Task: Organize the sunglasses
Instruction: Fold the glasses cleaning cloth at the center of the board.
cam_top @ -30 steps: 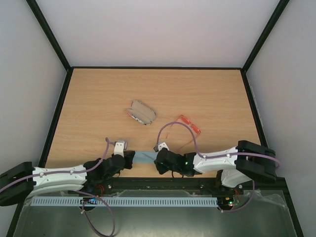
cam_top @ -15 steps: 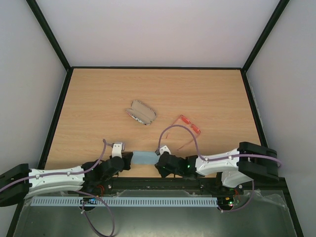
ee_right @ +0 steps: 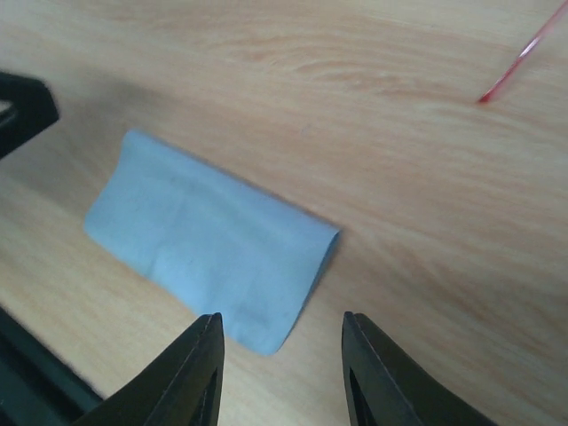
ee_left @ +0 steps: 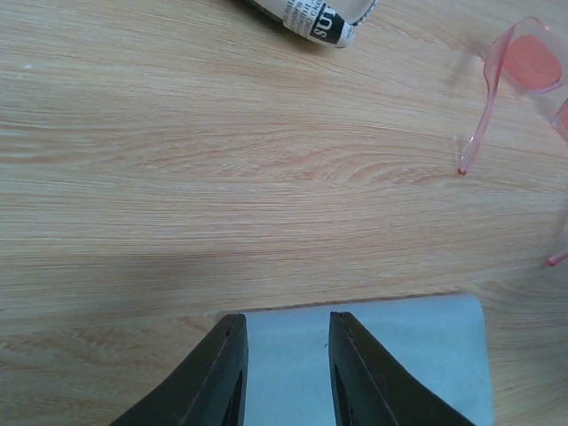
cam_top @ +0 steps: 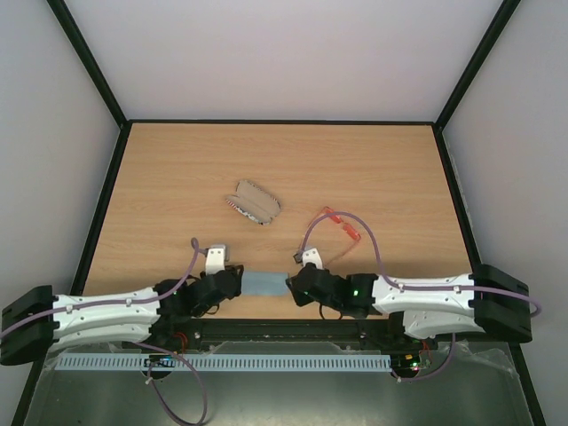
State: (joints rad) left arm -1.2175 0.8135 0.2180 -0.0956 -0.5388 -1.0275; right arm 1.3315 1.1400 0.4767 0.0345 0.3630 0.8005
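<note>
Sunglasses (cam_top: 342, 224): red-orange frame, flat on the tabletop (cam_top: 177, 177), a little right of centre and about midway between the far and near edges. The front bar runs diagonally, far-left to near-right. The temples trail toward the near edge, and one tip shows at the top right of the right wrist view (ee_right: 519, 62). The right arm's purple cable (cam_top: 373, 248) loops over part of the frame in the top view, so whether the temples are fully unfolded can't be confirmed.

Right gripper (cam_top: 295, 286): at the near edge around mid-width, jaws fairly wide apart with nothing between them, hanging over the folded right end of the light-blue cloth (cam_top: 264, 284). The sunglasses lie beyond it toward the far edge and slightly right, apart from it, with bare wood in between.

Left gripper (cam_top: 236, 284): at the cloth's left end, jaws at a moderate gap. Cloth shows flat beneath and between the fingers. No pinch is visible, so it reads as not gripping. From here the sunglasses sit far-right, across the cloth.

Glasses case (cam_top: 256, 202): left of the sunglasses, near the table centre, apart from both the cloth and the frame.

Judgement: the right arm is clearly nearer. A reach toward the far edge, with the wrist turned so the jaws cross the diagonal front bar or one temple, looks the shorter route.
</note>
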